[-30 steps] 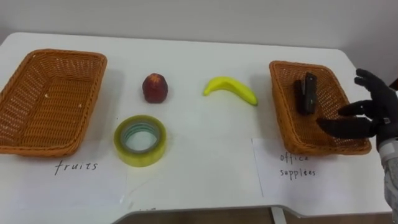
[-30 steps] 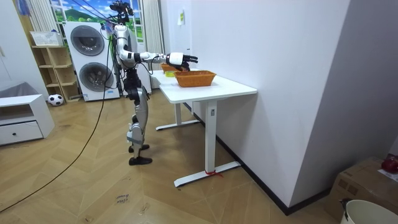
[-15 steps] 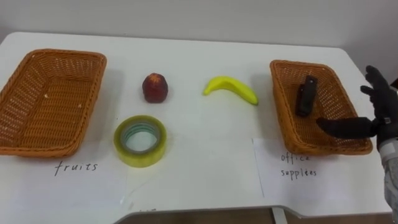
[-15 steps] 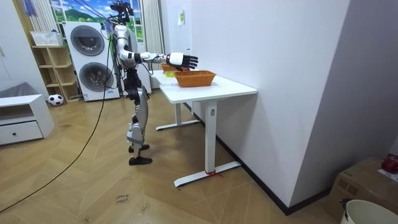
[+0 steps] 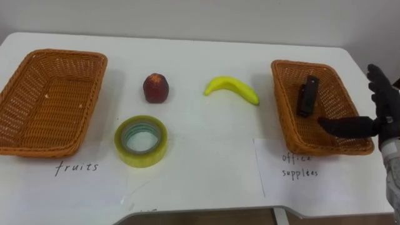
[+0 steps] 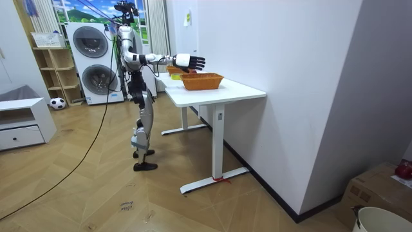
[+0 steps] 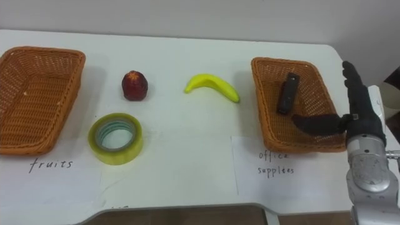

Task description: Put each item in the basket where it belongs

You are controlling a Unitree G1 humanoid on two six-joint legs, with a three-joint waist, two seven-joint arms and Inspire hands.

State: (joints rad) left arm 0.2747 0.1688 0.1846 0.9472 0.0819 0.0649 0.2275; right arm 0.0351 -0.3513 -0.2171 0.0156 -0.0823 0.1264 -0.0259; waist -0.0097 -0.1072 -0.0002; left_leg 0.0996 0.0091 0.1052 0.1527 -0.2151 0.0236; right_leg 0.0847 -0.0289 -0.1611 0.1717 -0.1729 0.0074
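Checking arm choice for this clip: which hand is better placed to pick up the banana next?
Right, probably. The right hand hovers open by the office supplies basket, and the banana, just left of that basket, is the loose item nearest it.

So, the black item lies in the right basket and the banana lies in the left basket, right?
No. The black item lies in the right basket, but the banana lies on the table beside it, as the left eye view shows.

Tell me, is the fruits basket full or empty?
Empty: the fruits basket shows only its bare woven bottom, while the red fruit and banana lie on the table.
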